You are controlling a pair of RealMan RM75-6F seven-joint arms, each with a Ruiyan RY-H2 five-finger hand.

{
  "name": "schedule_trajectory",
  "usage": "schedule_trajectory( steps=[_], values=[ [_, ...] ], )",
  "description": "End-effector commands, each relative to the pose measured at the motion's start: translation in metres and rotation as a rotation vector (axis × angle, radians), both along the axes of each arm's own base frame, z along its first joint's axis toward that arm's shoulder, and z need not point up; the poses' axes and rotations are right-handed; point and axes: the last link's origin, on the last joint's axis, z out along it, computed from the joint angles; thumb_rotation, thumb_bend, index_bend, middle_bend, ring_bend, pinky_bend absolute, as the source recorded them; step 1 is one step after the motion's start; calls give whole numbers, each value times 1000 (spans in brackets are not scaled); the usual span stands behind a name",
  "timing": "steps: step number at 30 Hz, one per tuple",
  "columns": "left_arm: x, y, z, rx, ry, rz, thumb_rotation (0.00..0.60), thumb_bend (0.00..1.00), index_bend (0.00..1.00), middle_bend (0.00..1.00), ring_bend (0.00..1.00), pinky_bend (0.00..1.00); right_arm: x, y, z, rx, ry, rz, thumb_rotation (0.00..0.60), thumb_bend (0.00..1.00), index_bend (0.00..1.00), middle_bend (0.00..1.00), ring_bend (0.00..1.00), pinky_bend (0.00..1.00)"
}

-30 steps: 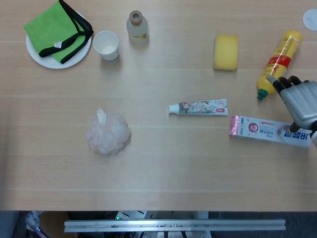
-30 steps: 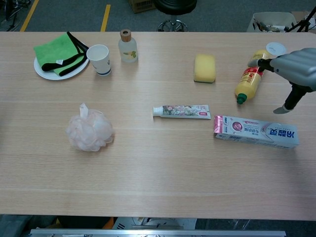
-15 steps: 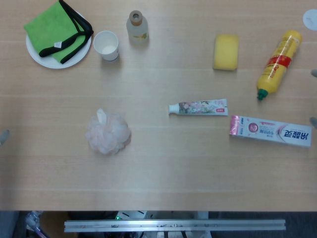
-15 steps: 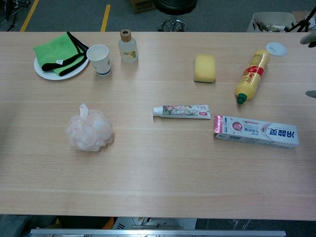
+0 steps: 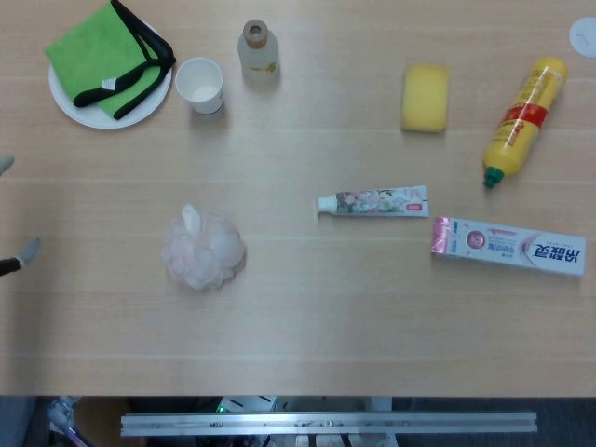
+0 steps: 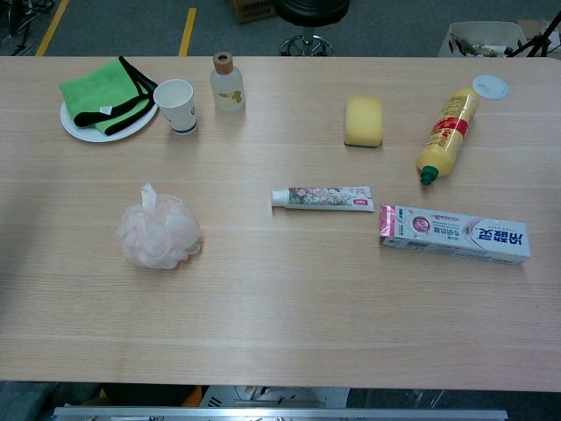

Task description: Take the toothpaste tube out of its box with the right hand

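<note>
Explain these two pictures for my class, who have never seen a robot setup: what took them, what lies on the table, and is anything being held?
Both come from the robot's own cameras, one on its head, one on its chest, looking at a table. On it lie a toothpaste tube beside its box, a yellow bottle, a sponge, a bath pouf, a paper cup, a small bottle and a green cloth on a plate. Only fingertips of the left hand peek in at the head view's edge. Nothing is visibly held.

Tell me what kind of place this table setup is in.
Probably a lab or office workroom: a light wood table, a grey floor with a yellow line and an office chair base, with a toothpaste box laid out.
</note>
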Motion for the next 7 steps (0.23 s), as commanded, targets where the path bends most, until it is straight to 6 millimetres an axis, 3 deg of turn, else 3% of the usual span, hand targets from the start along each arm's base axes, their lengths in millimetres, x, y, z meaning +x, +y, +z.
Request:
schedule_trajectory(
  steps=[1, 7],
  values=[
    [-1, 0, -1, -2, 2, 7, 600, 164, 144, 80, 92, 159, -3, 1, -2, -6, -14, -7, 600, 5, 305, 329, 222, 384],
    [-2, 1, -3, -7, 0, 14, 600, 164, 144, 80, 92, 159, -5, -2, -6, 6, -29, -1, 600, 4, 306, 329, 222, 384]
  ],
)
